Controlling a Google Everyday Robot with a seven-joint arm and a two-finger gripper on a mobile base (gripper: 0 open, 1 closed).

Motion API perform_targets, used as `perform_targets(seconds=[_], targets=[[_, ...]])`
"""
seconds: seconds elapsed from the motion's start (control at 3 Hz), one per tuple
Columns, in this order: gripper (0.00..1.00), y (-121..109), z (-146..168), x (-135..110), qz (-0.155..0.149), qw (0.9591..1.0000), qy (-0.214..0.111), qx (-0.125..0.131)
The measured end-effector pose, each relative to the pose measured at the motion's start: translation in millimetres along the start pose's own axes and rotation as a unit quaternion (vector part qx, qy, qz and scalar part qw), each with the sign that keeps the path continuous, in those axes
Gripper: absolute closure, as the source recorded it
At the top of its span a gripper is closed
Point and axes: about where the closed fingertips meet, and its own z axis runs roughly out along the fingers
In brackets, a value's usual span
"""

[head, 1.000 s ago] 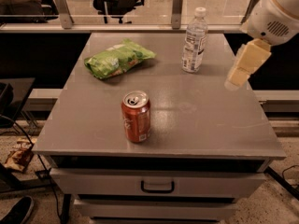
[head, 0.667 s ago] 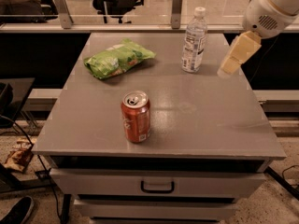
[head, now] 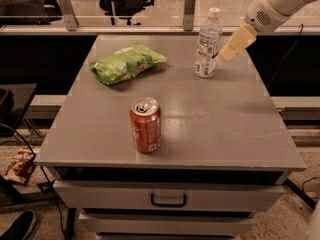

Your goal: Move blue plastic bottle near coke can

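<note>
The blue plastic bottle (head: 208, 44), clear with a white cap and white label, stands upright at the back right of the grey table (head: 220, 124). The coke can (head: 146, 125), reddish-orange with a silver top, stands upright near the table's front, left of centre. My gripper (head: 231, 48) hangs from the white arm at the upper right, just right of the bottle at about label height, close to it but apart from it.
A green chip bag (head: 126, 62) lies at the back left of the table. A drawer with a dark handle (head: 169, 200) sits under the front edge. Chairs and a rail stand behind the table.
My gripper has moved left toward the bottle, from the table's right side to just beside it. The bottle, can and bag have not moved.
</note>
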Motion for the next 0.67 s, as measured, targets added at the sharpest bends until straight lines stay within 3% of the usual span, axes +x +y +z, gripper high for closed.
perform_targets(seconds=[0.67], targets=[[0.0, -21, 40, -23, 0.028, 0.9989, -0.035, -0.01]])
